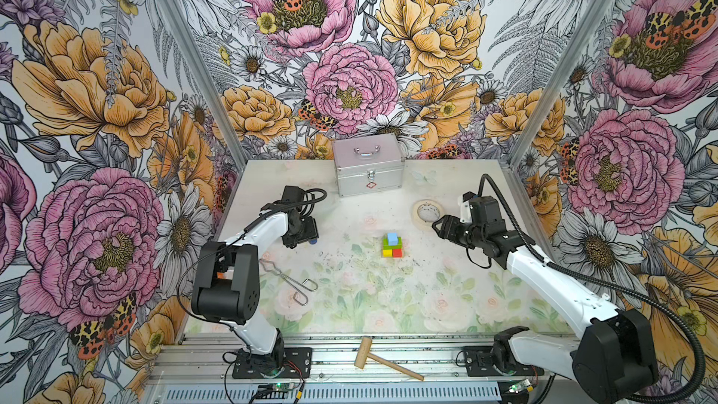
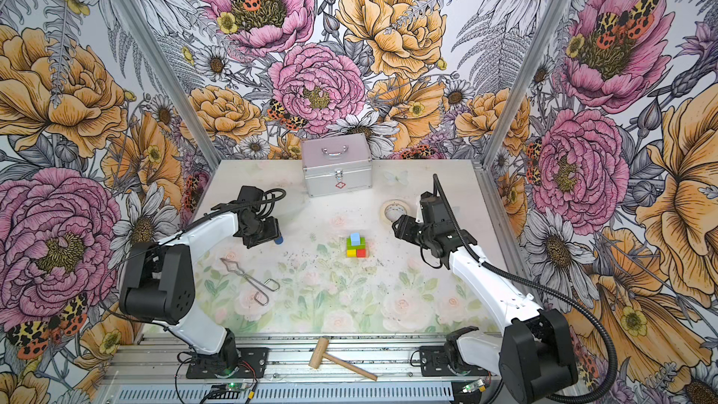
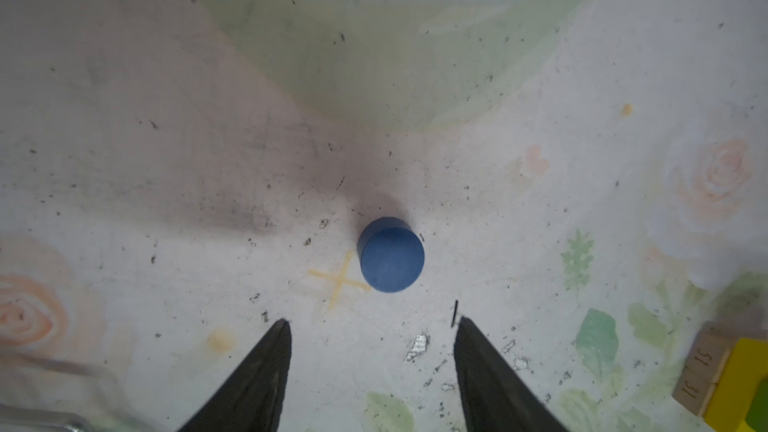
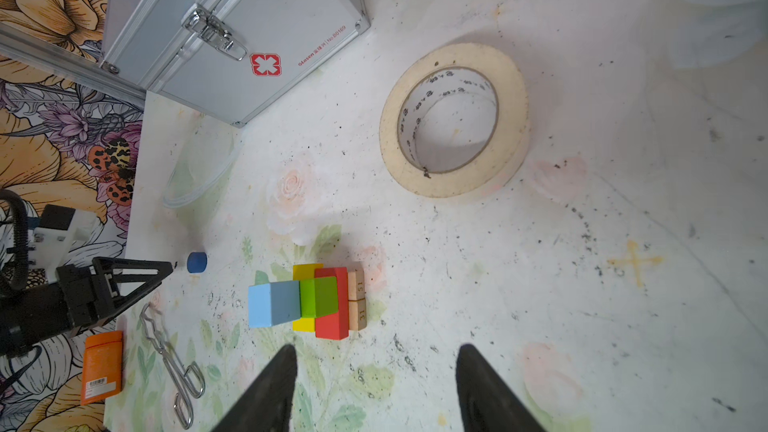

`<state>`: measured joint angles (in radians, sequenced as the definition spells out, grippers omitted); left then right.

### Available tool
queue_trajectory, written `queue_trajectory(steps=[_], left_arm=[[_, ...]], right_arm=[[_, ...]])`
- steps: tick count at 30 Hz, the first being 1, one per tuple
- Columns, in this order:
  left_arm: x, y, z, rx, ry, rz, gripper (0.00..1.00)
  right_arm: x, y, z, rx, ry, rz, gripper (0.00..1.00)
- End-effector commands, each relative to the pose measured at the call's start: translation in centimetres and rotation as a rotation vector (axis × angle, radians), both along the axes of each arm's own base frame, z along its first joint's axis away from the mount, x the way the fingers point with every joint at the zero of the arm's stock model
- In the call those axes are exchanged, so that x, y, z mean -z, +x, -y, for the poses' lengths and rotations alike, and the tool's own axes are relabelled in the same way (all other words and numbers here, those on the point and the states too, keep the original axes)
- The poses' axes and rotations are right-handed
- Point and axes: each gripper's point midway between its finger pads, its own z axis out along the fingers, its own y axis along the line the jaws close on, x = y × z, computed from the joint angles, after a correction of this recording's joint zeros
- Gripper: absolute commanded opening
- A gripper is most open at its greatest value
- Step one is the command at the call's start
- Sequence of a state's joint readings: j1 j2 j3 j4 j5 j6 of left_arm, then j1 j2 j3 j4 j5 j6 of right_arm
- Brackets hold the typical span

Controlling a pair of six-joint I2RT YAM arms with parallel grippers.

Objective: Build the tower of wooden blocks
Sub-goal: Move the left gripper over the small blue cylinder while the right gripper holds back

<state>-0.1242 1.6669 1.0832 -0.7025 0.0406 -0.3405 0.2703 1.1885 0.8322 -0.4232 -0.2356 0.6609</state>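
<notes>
Tower is stood near table centre. Two tan bars are laid lowest, the red bar and yellow bar on them, the green bar across those, and the light blue cube on top.

Dark blue cylinder is not yet stacked. It is stood on end on the table at 9 o'clock of the tower, well apart from it.

Left gripper is held over the table near the cylinder, fingers spread, nothing between them; the cylinder is seen just past the tips. Right gripper is held at 2 o'clock of the tower, apart from it, fingers spread, nothing pinched.

From the tower:
- masking tape roll: 1 o'clock
- silver metal case: 12 o'clock, by the back wall
- metal tongs: 8 o'clock
- wooden mallet: 6 o'clock, on the front rail
</notes>
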Motion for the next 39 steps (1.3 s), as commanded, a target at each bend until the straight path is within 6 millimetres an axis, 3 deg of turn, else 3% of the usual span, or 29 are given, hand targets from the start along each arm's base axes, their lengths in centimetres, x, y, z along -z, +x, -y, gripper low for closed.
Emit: queue_trajectory(steps=[1, 11, 18, 19, 24, 39], left_arm=[[0.0, 1.3, 0.3, 0.023, 0.008, 0.017, 0.64], [1.2, 2.4, 1.0, 0.053, 0.082, -0.013, 0.60], [0.7, 2.8, 0.7, 0.062, 0.161, -0.015, 0.57], [1.8, 2.6, 0.7, 0.067, 0.172, -0.047, 0.56], [2.4, 2.5, 0.8, 0.073, 0.184, -0.069, 0.55], [2.2, 2.0, 1.2, 0.084, 0.170, -0.072, 0.45]], right_arm=[[-0.5, -0.4, 0.6, 0.006, -0.005, 0.024, 0.63], [0.3, -0.8, 1.1, 0.022, -0.004, 0.003, 0.63], [0.6, -0.8, 1.3, 0.027, -0.005, -0.003, 0.63], [0.7, -0.8, 1.4, 0.029, -0.005, -0.006, 0.63], [0.8, -0.9, 1.3, 0.028, -0.005, -0.010, 0.63], [1.1, -0.9, 1.3, 0.026, -0.003, -0.020, 0.63]])
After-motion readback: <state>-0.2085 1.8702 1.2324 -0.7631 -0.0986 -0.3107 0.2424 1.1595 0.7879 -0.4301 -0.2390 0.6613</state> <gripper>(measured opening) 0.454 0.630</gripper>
